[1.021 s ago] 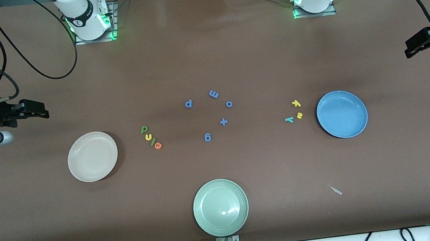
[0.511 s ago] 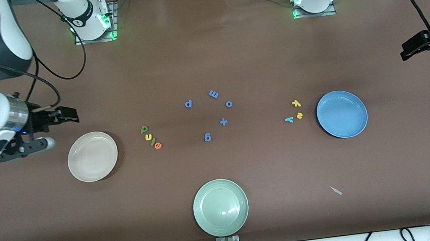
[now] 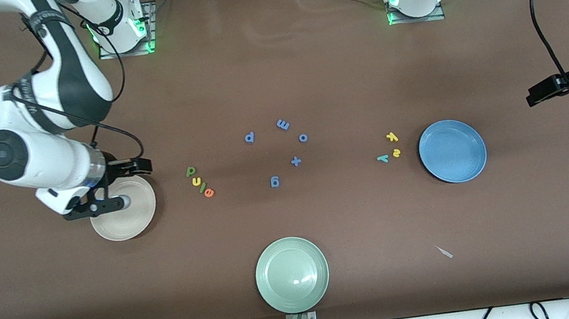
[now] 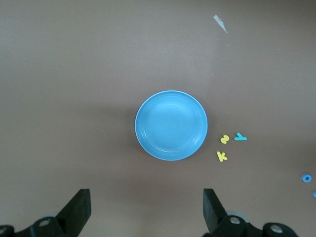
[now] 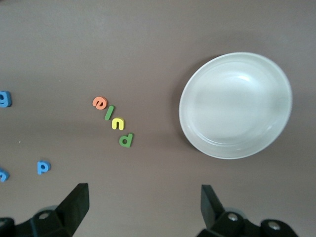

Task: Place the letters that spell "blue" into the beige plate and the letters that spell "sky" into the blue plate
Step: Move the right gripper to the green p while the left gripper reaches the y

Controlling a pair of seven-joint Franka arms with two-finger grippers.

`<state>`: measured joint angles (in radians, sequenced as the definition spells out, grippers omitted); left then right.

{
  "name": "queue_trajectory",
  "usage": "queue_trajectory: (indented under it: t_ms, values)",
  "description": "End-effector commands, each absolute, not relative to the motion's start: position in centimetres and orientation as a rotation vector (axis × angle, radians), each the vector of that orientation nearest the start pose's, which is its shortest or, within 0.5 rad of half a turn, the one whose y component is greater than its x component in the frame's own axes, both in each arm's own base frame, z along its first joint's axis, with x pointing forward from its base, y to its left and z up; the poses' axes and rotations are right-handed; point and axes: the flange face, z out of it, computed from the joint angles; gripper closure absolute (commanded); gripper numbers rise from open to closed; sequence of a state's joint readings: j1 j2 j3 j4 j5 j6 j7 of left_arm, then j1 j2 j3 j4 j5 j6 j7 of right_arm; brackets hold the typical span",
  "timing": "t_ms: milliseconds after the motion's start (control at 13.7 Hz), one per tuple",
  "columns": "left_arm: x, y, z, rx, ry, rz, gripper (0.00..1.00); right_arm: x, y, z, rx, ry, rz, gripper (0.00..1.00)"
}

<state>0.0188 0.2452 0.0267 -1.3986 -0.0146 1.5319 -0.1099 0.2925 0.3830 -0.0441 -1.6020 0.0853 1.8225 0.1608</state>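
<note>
Right claw (image 3: 143,166) wide open, empty, over beige plate (image 3: 128,217) rim, left claw (image 3: 531,96) wide open, empty, high over bare worktop (image 3: 338,63), blue plate (image 3: 452,151) empty

Right arm's wrist covers part of the beige plate (image 3: 129,220), the portion toward that arm's end of the table. The left arm runs off the front view's edge, most of it unseen. In the right wrist view, a blue letter (image 5: 4,98) is clipped at the frame's border.
</note>
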Motion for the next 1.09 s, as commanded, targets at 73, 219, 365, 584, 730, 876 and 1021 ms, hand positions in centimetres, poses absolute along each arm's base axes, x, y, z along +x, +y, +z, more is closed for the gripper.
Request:
queue_trajectory:
  t_ms: [73, 219, 365, 584, 730, 876, 1021]
  values:
    - [62.0, 2.0, 52.8, -3.157, -0.251, 0.165, 0.0, 60.7, 18.0, 36.2, -3.112, -0.04, 0.241, 0.0]
    - [62.2, 0.6, 50.6, -3.144, -0.358, 0.145, 0.0, 59.3, 19.7, 34.3, -3.119, -0.02, 0.23, 0.0]
    - [62.2, -2.7, 47.6, -3.14, -0.422, 0.129, 0.0, 58.0, 20.0, 31.7, -3.121, -0.008, 0.201, 0.0]
    - [61.5, -5.1, 43.6, -3.138, -0.479, 0.132, 0.0, 55.8, 20.2, 28.0, -3.121, -0.023, 0.146, 0.0]
    - [60.6, -8.7, 40.1, -3.14, -0.584, 0.082, 0.0, 54.1, 20.9, 25.7, -3.121, -0.056, 0.112, 0.0]
    - [59.4, -11.2, 36.8, -3.121, -0.773, 0.023, 0.0, 53.2, 21.8, 24.5, -3.122, -0.092, 0.109, 0.0]
    - [58.7, -12.6, 34.4, -3.08, -0.903, 0.074, 0.0, 53.0, 22.1, 23.9, -3.12, -0.132, 0.099, 0.0]
